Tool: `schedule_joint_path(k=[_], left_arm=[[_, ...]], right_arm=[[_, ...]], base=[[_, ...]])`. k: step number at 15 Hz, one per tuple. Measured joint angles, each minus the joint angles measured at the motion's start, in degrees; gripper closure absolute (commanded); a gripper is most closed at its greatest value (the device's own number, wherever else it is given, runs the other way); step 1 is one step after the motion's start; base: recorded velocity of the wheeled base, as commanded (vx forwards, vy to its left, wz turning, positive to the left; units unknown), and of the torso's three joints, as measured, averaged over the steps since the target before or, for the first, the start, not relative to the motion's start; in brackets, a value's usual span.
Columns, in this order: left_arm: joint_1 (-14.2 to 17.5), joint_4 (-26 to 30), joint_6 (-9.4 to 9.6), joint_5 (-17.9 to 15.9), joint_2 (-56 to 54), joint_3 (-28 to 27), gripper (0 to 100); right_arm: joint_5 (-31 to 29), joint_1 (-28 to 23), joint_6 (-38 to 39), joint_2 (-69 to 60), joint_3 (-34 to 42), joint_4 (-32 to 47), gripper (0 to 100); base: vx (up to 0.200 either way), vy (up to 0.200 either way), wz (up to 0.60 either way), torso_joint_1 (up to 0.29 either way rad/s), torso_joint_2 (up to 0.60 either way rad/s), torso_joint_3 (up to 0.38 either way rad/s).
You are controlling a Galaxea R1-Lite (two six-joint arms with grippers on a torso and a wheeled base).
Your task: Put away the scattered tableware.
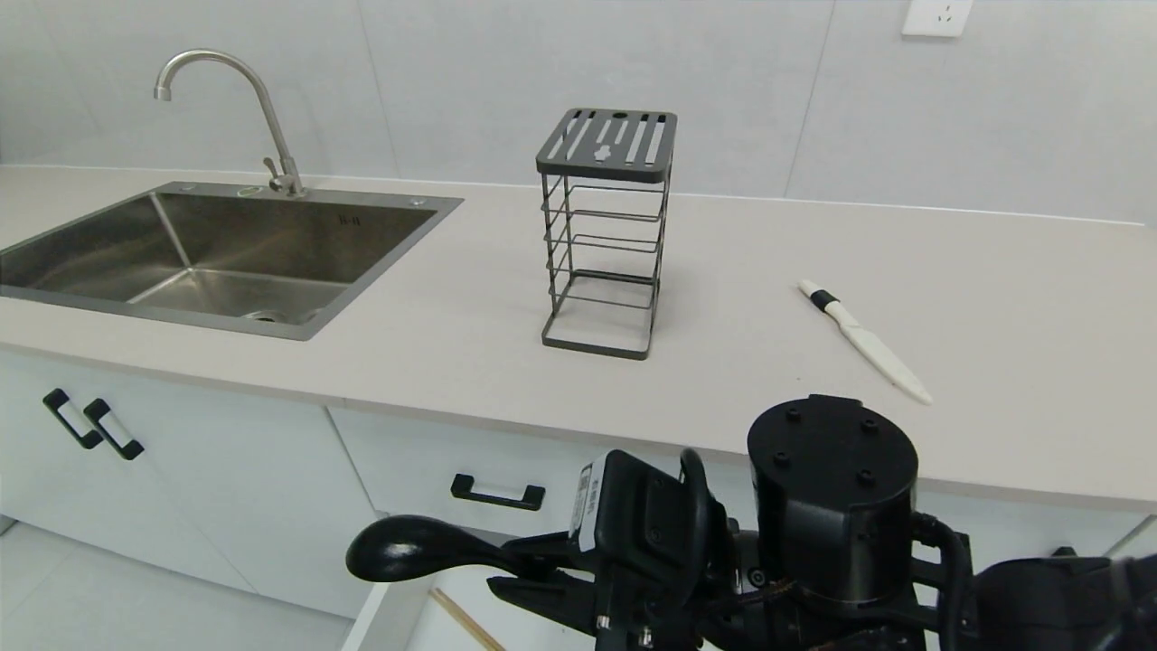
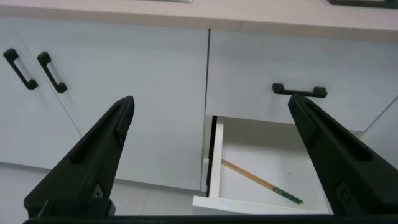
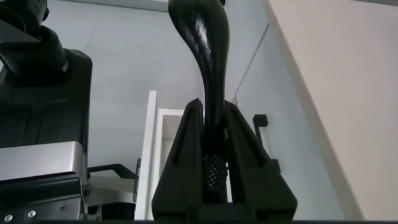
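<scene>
Black spoon (image 1: pixel 407 547) should, I judge, go down low and level into the open drawer (image 2: pixel 214 163), beside the chopsticks (image 2: pixel 261 182), before any release. The right claw (image 3: pixel 211 107) clamps its handle, below the countertop's (image 1: pixel 452 362) front edge. The left claw (image 2: pixel 211 109) gapes wide, empty, facing the drawer.
</scene>
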Motion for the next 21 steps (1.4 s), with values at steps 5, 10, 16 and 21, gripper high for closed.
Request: schedule_joint_path(k=[5,10,16,21], left_arm=[[0.0,-0.02,0.0,0.0,0.0,0.0,0],[0.0,-0.02,0.0,-0.02,0.0,0.0,0],[0.0,0.0,0.02,-0.02,0.0,0.0,0],[0.0,0.0,0.0,0.0,0.0,0.0,0]], right_arm=[[-0.02,0.61,0.13,-0.01,-0.06,0.02,100],[-0.17,1.1,0.16,-0.01,-0.61,-1.8,100],[0.07,2.18,0.1,-0.06,-0.91,-0.77,100],[-0.55,2.95,0.11,0.46,-2.57,-0.49,100]], base=[[0.0,0.0,0.0,-0.252,0.48,0.208],[0.0,0.0,0.0,-0.245,0.36,0.135],[0.0,0.0,0.0,-0.044,0.11,0.063],[0.0,0.0,0.0,0.0,0.0,0.0]])
